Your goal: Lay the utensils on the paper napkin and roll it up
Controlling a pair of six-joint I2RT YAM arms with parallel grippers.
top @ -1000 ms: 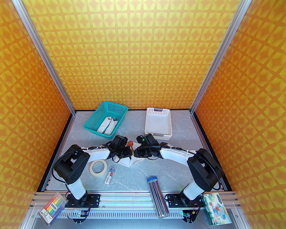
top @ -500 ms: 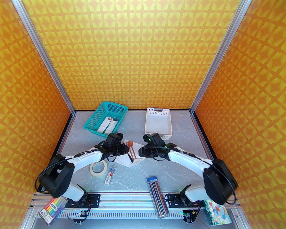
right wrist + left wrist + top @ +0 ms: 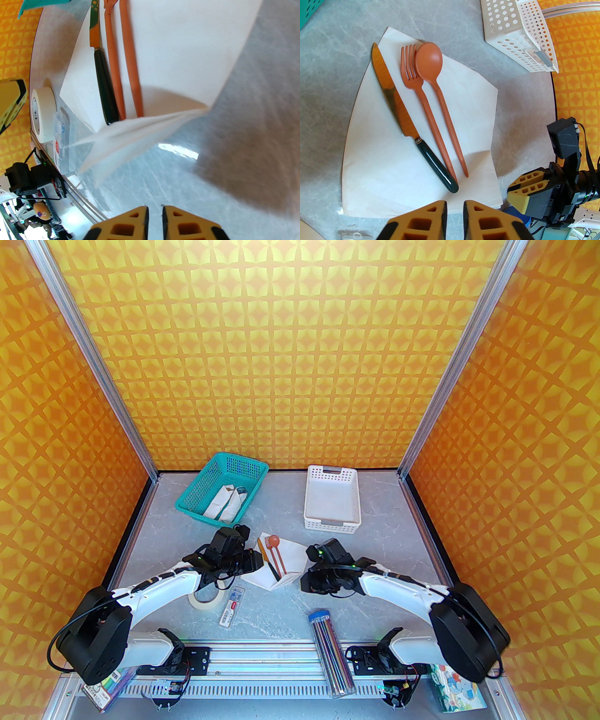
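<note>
Paper napkin (image 3: 377, 164) lies on the grey table (image 3: 335, 58), centre of the left wrist frame. On it, side by side with heads toward the upper left, are the knife (image 3: 403, 121), fork (image 3: 412, 79) and spoon (image 3: 429, 61). The spoon bowl overlaps the fork tines.

The napkin's lower-right corner is turned up. In the right wrist frame that raised fold (image 3: 140, 131) hides the handle ends.

Left gripper (image 3: 454, 208) sits at the bottom edge, by the napkin's border, fingers a narrow slit apart and pinching nothing. Contact with the paper cannot be told. Right gripper (image 3: 154, 211) is likewise a slit apart and empty, over bare table short of the fold.

Around:
- white slotted tray (image 3: 511, 35), upper right
- teal basket (image 3: 196, 481) holding a white bundle (image 3: 220, 505)
- tape roll (image 3: 206, 598), partly under the left arm
- clear case (image 3: 233, 605)
- pencil tube (image 3: 330, 648)
</note>
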